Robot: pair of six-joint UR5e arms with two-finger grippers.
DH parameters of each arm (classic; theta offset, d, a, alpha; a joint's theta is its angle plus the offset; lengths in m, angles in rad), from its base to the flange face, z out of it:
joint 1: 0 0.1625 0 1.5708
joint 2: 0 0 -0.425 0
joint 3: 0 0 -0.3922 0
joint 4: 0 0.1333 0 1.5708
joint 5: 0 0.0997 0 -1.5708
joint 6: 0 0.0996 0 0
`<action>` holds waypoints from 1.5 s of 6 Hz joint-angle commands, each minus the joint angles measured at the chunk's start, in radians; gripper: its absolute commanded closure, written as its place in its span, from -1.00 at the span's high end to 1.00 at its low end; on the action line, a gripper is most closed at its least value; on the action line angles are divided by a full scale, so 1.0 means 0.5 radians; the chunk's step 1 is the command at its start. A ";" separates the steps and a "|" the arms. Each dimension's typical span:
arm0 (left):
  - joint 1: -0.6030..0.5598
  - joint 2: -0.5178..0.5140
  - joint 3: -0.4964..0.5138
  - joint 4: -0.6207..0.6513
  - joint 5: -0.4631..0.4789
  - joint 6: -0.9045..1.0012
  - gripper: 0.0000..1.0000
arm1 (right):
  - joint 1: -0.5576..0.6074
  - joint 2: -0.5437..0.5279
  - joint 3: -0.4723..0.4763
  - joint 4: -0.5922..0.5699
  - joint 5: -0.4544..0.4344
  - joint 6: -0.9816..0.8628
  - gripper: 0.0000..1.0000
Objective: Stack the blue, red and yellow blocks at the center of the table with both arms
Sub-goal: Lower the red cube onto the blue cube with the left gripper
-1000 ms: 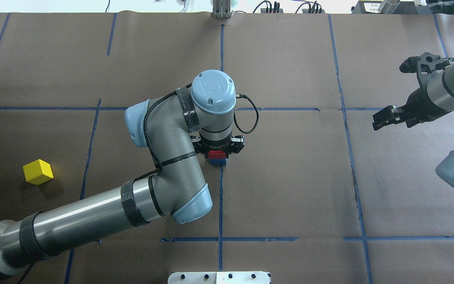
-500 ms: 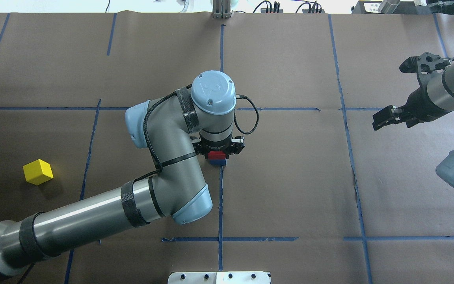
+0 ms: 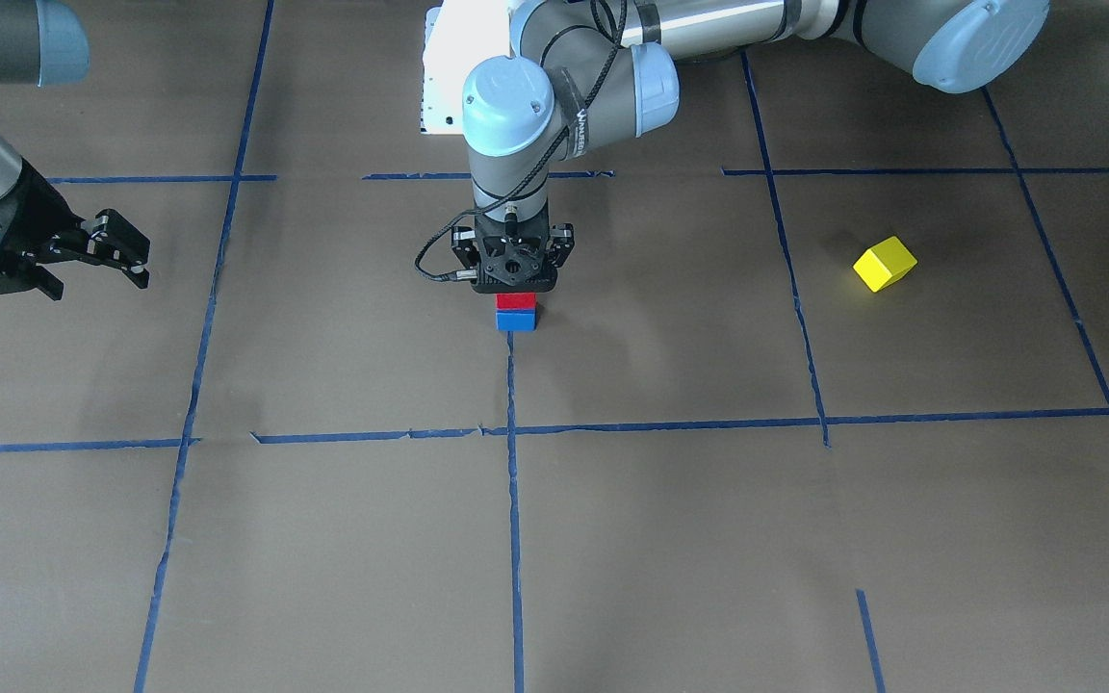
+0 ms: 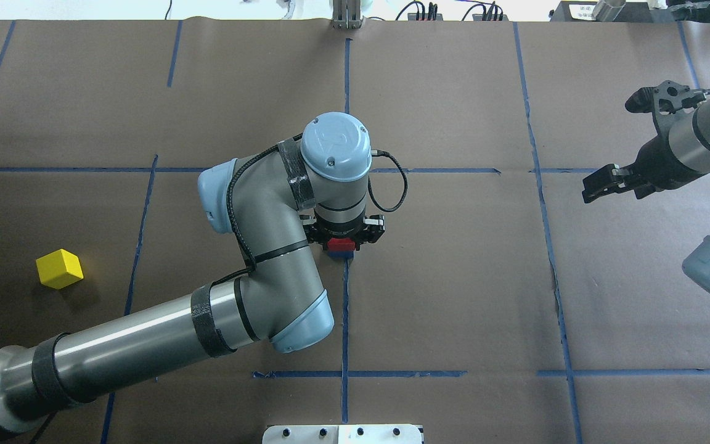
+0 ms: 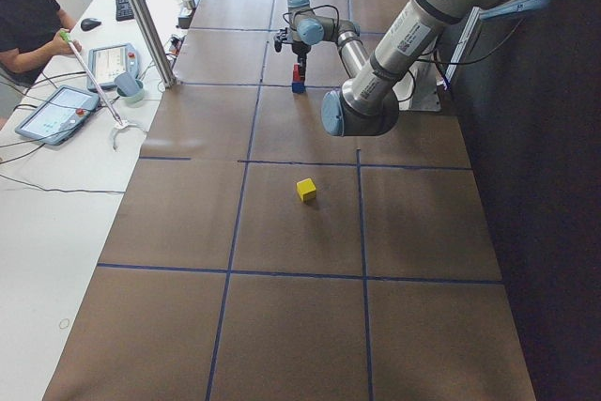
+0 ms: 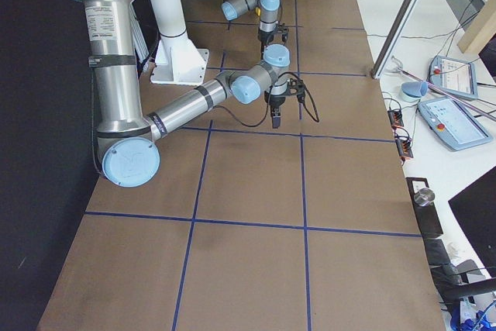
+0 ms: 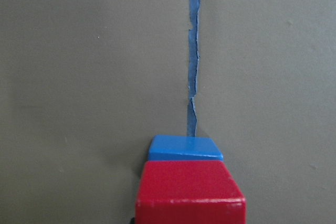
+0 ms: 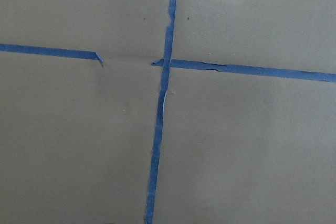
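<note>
A red block (image 3: pixel 516 301) rests on a blue block (image 3: pixel 516 320) at the table's center, on a blue tape line. My left gripper (image 3: pixel 515 292) points straight down and is shut on the red block (image 4: pixel 341 245). The left wrist view shows the red block (image 7: pixel 190 187) close up, with the blue block (image 7: pixel 185 148) just under and beyond it. A yellow block (image 4: pixel 59 269) lies alone far on my left side; it also shows in the front view (image 3: pixel 885 264). My right gripper (image 4: pixel 589 190) is open and empty, above the table far to the right.
Brown paper with a grid of blue tape lines (image 4: pixel 345 308) covers the table. The white robot base plate (image 4: pixel 342 433) is at the near edge. An operator's side table with tablets (image 5: pixel 56 110) runs along the far side.
My left arm has shifted slightly with the red block, so less of the blue block shows under it. The right arm and the yellow block have not moved.
</note>
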 commanded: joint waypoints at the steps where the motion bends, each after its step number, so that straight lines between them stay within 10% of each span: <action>1: 0.000 -0.001 0.003 -0.001 0.003 0.001 -0.90 | -0.003 0.000 -0.001 0.003 0.000 0.003 1.00; 4: 0.003 -0.004 0.031 -0.019 0.003 0.004 -0.73 | -0.003 0.003 -0.004 0.000 0.000 -0.003 1.00; 6: 0.013 -0.007 0.031 -0.022 0.006 0.001 0.99 | -0.003 0.006 -0.004 0.000 0.000 -0.003 1.00; 9: -0.103 0.005 -0.265 0.032 0.028 -0.002 1.00 | -0.003 0.006 -0.004 0.003 -0.003 -0.009 1.00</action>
